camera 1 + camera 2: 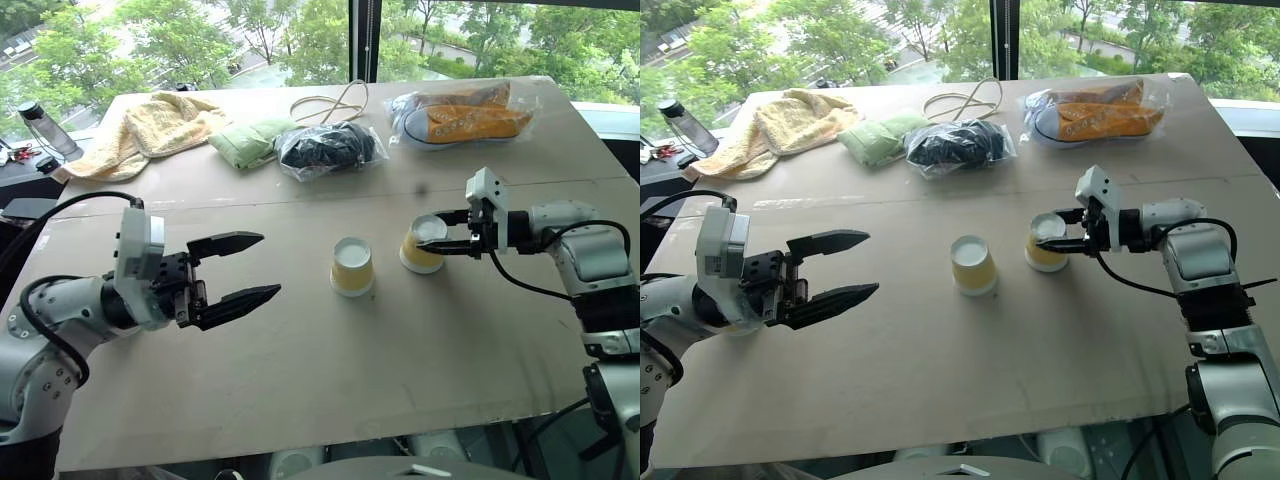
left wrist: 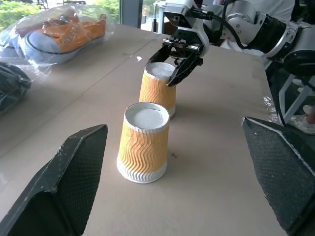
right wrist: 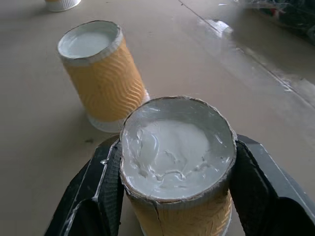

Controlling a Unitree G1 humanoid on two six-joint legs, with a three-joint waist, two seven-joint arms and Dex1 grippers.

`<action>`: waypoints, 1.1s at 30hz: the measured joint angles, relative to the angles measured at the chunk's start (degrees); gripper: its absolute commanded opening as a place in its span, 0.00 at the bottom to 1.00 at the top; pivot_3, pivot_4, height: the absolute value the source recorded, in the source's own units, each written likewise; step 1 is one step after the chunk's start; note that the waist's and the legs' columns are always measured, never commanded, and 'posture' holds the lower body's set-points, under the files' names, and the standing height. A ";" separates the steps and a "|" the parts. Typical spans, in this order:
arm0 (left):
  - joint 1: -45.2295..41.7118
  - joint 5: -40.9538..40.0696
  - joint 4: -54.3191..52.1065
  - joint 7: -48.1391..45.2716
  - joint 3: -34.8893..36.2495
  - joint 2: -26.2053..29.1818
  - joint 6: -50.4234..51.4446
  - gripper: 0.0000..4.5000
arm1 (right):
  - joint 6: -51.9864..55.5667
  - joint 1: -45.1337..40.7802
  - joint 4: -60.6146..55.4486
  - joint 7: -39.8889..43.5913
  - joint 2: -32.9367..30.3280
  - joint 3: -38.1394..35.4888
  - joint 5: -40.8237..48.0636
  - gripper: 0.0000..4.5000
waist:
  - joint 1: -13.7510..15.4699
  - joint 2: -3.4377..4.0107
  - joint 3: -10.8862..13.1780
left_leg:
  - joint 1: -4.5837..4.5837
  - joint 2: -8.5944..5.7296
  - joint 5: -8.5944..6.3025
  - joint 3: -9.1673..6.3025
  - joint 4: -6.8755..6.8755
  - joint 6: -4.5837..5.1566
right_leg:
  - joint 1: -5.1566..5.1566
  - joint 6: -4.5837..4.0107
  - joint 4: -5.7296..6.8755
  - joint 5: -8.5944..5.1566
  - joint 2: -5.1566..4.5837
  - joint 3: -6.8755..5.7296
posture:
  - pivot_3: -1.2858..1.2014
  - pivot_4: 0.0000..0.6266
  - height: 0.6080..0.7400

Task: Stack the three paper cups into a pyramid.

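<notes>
1. Cups first: two yellow paper cups stand upside down, white bases up, near the middle of the tabletop point(image 1: 300, 400). The free cup point(image 1: 352, 266) is apart from the held cup point(image 1: 424, 243), which is nearer the tabletop's right edge.
2. A third cup point(image 3: 61, 4) peeps in at the rim of the right wrist view, beyond the free cup; I judge it to lie further toward the left edge.
3. The right gripper point(image 1: 452, 232) reaches in level from the right edge, its fingers clamped across the top of the held cup, one on each side of the white base. The left wrist view seems to show that cup's bottom resting on the tabletop, though I cannot be certain.
4. The left gripper point(image 1: 245, 268) hovers near the left edge, its fingers spread wide with nothing between them, pointing at the free cup.
5. The relation that matters: both cups have their long axis upright, and the gap between them runs left to right. To form the pyramid's base, the right arm probably needs to bring its cup toward the left edge until it sits just beside the free one.
6. The right arm is the nearer one to the free cup.
</notes>
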 measured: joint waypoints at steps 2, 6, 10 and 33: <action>-1.17 0.83 1.02 -1.62 -1.28 1.17 -0.01 1.00 | 0.99 2.81 -4.63 -1.49 -0.33 -0.28 1.16 0.49 | 0.16 -0.01 0.00 | 0.01 -0.01 0.00 -0.09 0.00 0.00 | 0.01 -0.01 0.05 0.00 0.05 -0.04 | 0.52 0.24 1.00; -4.26 2.09 3.22 -3.41 -2.89 1.71 -0.09 1.00 | 0.73 4.31 -7.35 -4.99 0.78 -0.28 1.39 0.49 | 0.30 -0.02 0.00 | 0.02 -0.06 0.00 -0.07 0.09 0.00 | 0.03 -0.01 0.05 0.00 0.09 0.01 | 0.52 0.24 1.00; -6.71 3.02 4.77 -4.69 -4.36 1.88 -0.06 1.00 | -0.11 4.81 -8.09 -7.33 1.86 0.79 1.16 0.49 | 0.52 -0.06 0.02 | -0.07 -0.07 0.01 -0.05 0.11 -0.02 | 0.02 0.00 -0.04 0.00 0.08 0.02 | 0.52 0.24 1.00; -6.37 3.41 5.73 -4.20 -4.05 0.48 0.09 1.00 | 3.83 6.82 -11.55 -9.45 3.10 1.67 6.57 0.98 | 0.64 -0.07 0.01 | -0.09 -0.05 0.01 -0.10 0.30 -0.02 | 0.03 0.00 0.06 0.00 0.09 0.00 | 0.52 0.24 1.00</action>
